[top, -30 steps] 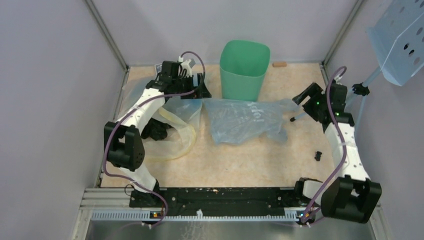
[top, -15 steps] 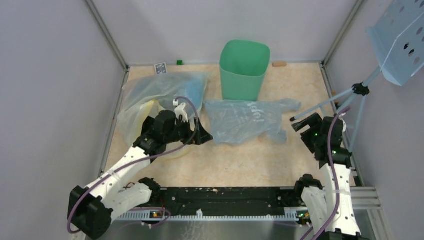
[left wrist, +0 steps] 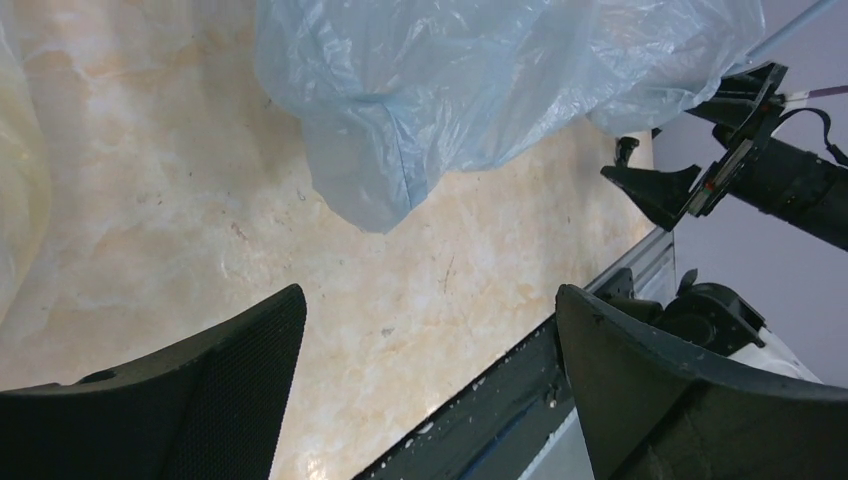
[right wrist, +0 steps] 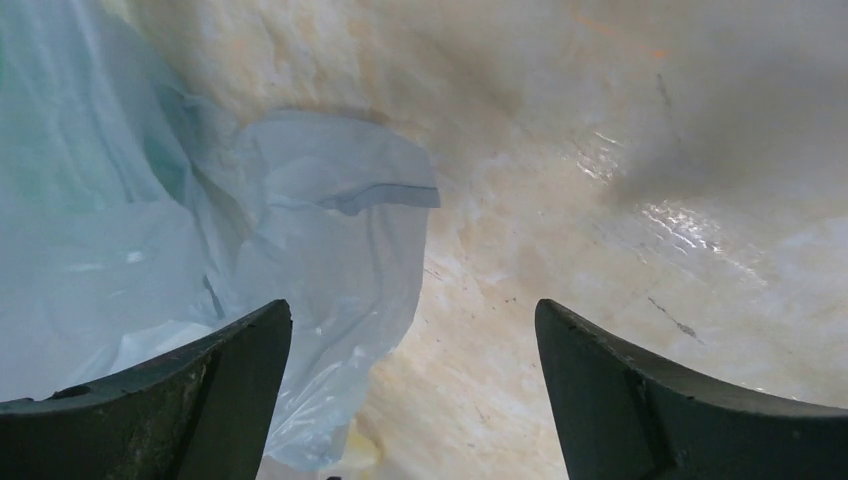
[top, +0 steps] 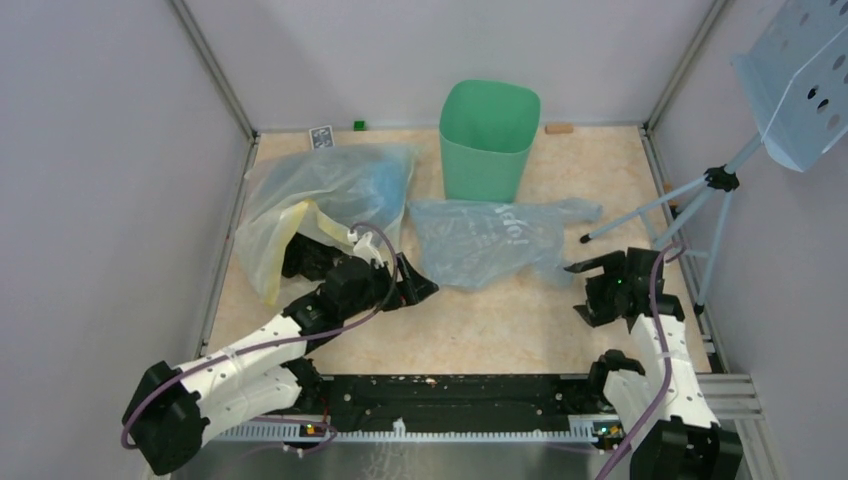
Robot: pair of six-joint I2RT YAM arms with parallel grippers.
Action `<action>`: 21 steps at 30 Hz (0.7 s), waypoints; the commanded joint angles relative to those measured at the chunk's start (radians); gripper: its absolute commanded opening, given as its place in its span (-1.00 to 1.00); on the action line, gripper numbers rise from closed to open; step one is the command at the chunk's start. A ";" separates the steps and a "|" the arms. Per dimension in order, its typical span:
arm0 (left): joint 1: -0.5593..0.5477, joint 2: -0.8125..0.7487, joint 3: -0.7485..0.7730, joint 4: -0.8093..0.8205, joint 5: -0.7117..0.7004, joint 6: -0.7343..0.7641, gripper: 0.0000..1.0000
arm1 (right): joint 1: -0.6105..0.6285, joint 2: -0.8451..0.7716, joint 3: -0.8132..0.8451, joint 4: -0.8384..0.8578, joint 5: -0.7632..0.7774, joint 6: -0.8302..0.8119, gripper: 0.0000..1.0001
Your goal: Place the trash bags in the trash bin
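The light-blue trash bag (top: 495, 238) lies flat on the table just in front of the mint-green trash bin (top: 487, 140), which stands upright at the back middle. My left gripper (top: 420, 285) is open and empty, low over the table at the bag's near left corner; the bag shows in the left wrist view (left wrist: 470, 90). My right gripper (top: 588, 285) is open and empty, just right of the bag's near right corner; the bag shows in the right wrist view (right wrist: 250, 250).
A bigger clear bag with yellow tint (top: 315, 200) lies at the left, with a black object under it. A tripod (top: 690, 200) with a blue perforated panel stands at the right. Small items (top: 320, 135) lie along the back wall.
Both arms have pulled back from the rear of the table toward the near edge and lowered. The left gripper left the yellow-tinted bag, which now lies spread out.
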 commanded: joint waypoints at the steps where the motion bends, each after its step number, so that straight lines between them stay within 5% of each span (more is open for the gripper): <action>1: -0.029 0.067 0.023 0.138 -0.105 0.002 0.97 | -0.003 0.056 -0.048 0.173 -0.130 0.130 0.79; 6: -0.037 0.107 0.007 0.201 -0.153 -0.019 0.91 | -0.003 0.102 -0.073 0.263 -0.139 0.166 0.71; 12: -0.075 0.155 -0.055 0.307 -0.218 -0.091 0.82 | -0.001 0.130 -0.123 0.373 -0.164 0.206 0.34; 19: -0.092 0.268 -0.043 0.405 -0.233 -0.052 0.60 | 0.001 0.145 -0.124 0.396 -0.180 0.183 -0.90; 21: -0.093 0.316 -0.033 0.441 -0.231 -0.044 0.48 | 0.000 0.144 -0.123 0.382 -0.184 0.174 -1.00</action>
